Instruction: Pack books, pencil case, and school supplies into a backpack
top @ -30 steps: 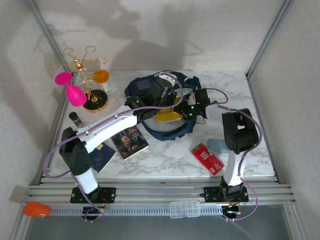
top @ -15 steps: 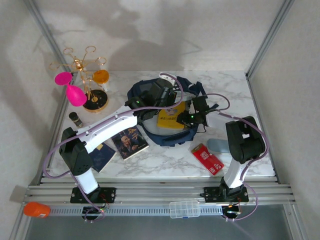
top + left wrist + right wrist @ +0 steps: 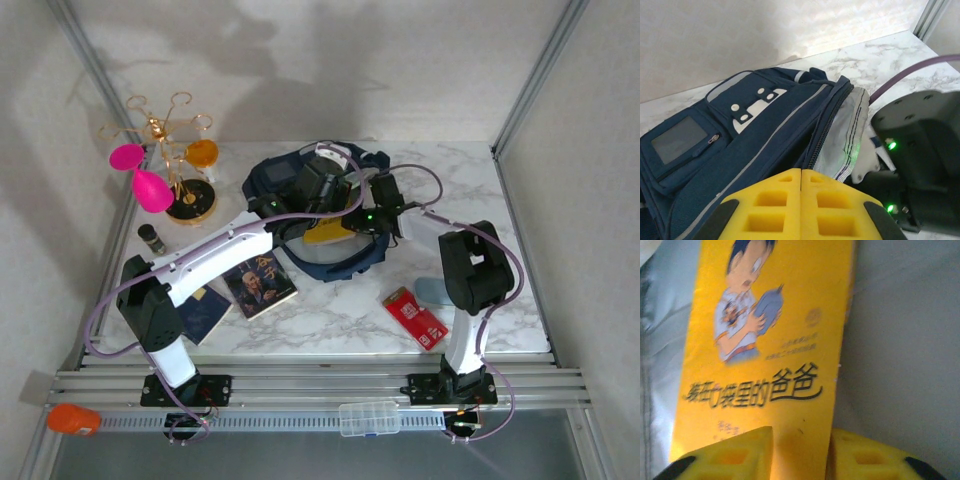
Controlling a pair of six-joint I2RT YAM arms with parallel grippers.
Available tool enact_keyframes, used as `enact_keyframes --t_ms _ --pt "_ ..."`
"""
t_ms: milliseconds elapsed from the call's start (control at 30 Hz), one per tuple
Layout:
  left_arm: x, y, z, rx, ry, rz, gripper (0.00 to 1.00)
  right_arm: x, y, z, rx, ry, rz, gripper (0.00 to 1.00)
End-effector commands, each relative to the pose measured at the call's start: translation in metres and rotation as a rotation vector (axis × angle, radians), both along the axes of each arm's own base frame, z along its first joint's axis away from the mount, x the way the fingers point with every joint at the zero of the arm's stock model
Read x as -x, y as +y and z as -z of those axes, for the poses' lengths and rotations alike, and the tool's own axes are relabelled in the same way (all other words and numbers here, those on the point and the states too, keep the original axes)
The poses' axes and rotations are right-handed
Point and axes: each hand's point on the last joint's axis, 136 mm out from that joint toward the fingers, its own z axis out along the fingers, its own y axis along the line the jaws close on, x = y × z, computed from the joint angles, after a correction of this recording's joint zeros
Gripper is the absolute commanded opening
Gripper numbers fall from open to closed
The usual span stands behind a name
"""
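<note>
The marble table (image 3: 330, 330) is seen from above, and the backpack (image 3: 268, 180) is laid at its 12 o'clock side, with the main opening turned up. In the left wrist view, the backpack (image 3: 740, 145) is spread toward 10 o'clock from the left gripper (image 3: 801, 200), and its open zipper and pale grey lining (image 3: 842, 140) are found at about 1 o'clock. The pads of this gripper are pressed together, and nothing is visible between them. The black housing of the right arm (image 3: 920, 150) is seen at 3 o'clock.

The yellow book (image 3: 322, 236) is placed inside the opening, at the 6 o'clock part of the backpack. In the right wrist view, the yellow book (image 3: 775, 340) is stretched toward 12 o'clock from the right gripper (image 3: 801, 455), and its lower part is seen between the two open fingers. Grey lining is seen around it.

The navy book (image 3: 260, 283) is left flat on the table, at 8 o'clock from the backpack and well apart from both grippers.
</note>
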Motion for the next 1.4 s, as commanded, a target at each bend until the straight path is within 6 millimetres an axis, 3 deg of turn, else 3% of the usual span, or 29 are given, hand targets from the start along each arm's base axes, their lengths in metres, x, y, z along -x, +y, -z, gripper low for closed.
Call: enact_keyframes --t_ms 0,100,300,433,533,633,867,1033,1167,1267,1367 --pt "-0.001 0.010 -0.032 0.052 -0.079 -0.049 0.00 -0.006 -0.026 -0.019 0.028 -0.061 0.085 0.48" --pt "-0.003 0.012 -0.031 0.052 -0.084 -0.057 0.00 0.018 -0.025 -0.025 0.039 -0.063 0.074 0.51" --pt "-0.005 0.012 -0.029 0.054 -0.082 -0.060 0.00 0.074 -0.002 -0.004 0.015 0.029 0.019 0.31" --pt "-0.005 0.011 -0.027 0.058 -0.078 -0.055 0.00 0.088 0.001 0.018 0.025 0.084 0.028 0.20" --pt "-0.004 0.008 -0.025 0.063 -0.073 -0.044 0.00 0.087 0.004 0.025 0.021 0.074 0.022 0.12" --pt "-0.004 0.009 -0.024 0.061 -0.071 -0.045 0.00 0.070 0.000 0.028 0.060 0.016 0.056 0.03" --pt "0.000 0.012 -0.027 0.070 -0.071 -0.044 0.00 0.009 -0.002 -0.013 0.054 -0.198 0.177 0.00" --pt "0.000 0.023 -0.028 0.047 -0.082 -0.081 0.00 -0.014 -0.005 -0.026 0.047 -0.301 0.223 0.00" --pt "-0.001 0.025 -0.025 0.043 -0.077 -0.083 0.00 -0.002 0.009 -0.034 0.015 -0.317 0.098 0.00" --pt "-0.001 0.024 -0.022 0.042 -0.068 -0.080 0.00 0.023 0.010 -0.039 0.005 -0.270 0.033 0.05" --pt "-0.002 0.023 -0.019 0.050 -0.065 -0.084 0.00 0.061 0.009 -0.024 -0.003 -0.186 0.016 0.06"
